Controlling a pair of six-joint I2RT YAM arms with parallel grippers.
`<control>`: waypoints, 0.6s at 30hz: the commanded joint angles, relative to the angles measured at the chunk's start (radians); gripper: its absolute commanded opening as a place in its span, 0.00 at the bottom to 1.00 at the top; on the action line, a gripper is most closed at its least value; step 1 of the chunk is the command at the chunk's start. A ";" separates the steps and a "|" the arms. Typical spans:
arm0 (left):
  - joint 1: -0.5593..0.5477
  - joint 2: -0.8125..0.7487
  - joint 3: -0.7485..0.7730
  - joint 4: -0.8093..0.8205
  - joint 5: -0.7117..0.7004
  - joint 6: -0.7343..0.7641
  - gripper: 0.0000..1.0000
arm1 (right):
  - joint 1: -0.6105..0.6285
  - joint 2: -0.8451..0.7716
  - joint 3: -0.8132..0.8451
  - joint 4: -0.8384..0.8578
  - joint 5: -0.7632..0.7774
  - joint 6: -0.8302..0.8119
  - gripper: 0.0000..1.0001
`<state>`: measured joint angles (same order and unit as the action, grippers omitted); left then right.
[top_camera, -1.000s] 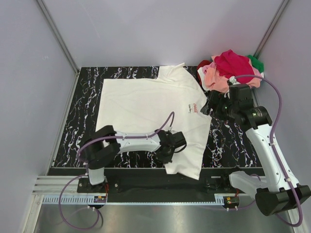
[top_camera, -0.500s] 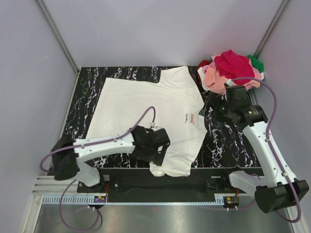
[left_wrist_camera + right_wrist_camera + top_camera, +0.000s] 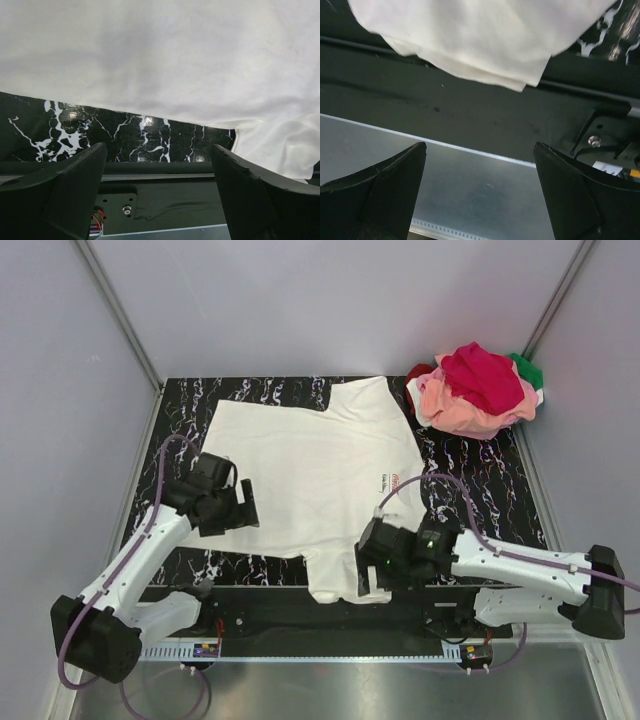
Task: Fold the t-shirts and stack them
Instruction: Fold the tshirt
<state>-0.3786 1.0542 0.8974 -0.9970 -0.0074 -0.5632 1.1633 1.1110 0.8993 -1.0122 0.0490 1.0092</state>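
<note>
The white t-shirt (image 3: 310, 460) lies spread flat across the middle of the black marbled table (image 3: 480, 510); its small red logo (image 3: 392, 478) sits toward the right of the cloth, a little right of the centre of the overhead frame. 1 flap of the shirt reaches down to the bottom edge of the table and droops over it; the right wrist view shows that flap as a doubled corner of cloth at the top of the frame, hanging in front of the dark table edge, with a silvery metal strip (image 3: 470, 190) below.

The other tees (image 3: 478, 390) are heaped in the upper right corner of the table, well apart from both arms; magenta on top, pink beneath, dark red peeping out at the left, a bit of green at the right.

The left gripper (image 3: 157, 150) hovers at the lower left edge of the shirt; its 2 fingers (image 3: 65, 185) are spread wide with nothing between them, only marble and the shirt's hem beyond. The right gripper (image 3: 480, 147) is at the bottom centre of the overhead frame, just beside the drooping flap; its fingers (image 3: 575, 190) gape wide too, gripping nothing, the cloth corner above them and apart.
</note>
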 commanded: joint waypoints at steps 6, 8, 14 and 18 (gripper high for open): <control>0.161 -0.059 -0.005 0.040 0.121 0.144 0.88 | 0.167 0.081 -0.080 -0.013 0.121 0.298 0.88; 0.191 -0.069 -0.012 0.040 0.138 0.154 0.88 | 0.158 0.082 -0.144 0.070 0.108 0.312 0.79; 0.221 -0.086 -0.022 0.041 0.152 0.167 0.87 | 0.029 0.072 -0.209 0.155 0.099 0.246 0.67; 0.227 -0.083 -0.028 0.046 0.147 0.161 0.86 | -0.048 0.059 -0.292 0.282 0.045 0.180 0.67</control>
<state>-0.1600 0.9874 0.8745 -0.9775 0.1097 -0.4183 1.1496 1.1942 0.6498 -0.8425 0.1120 1.2373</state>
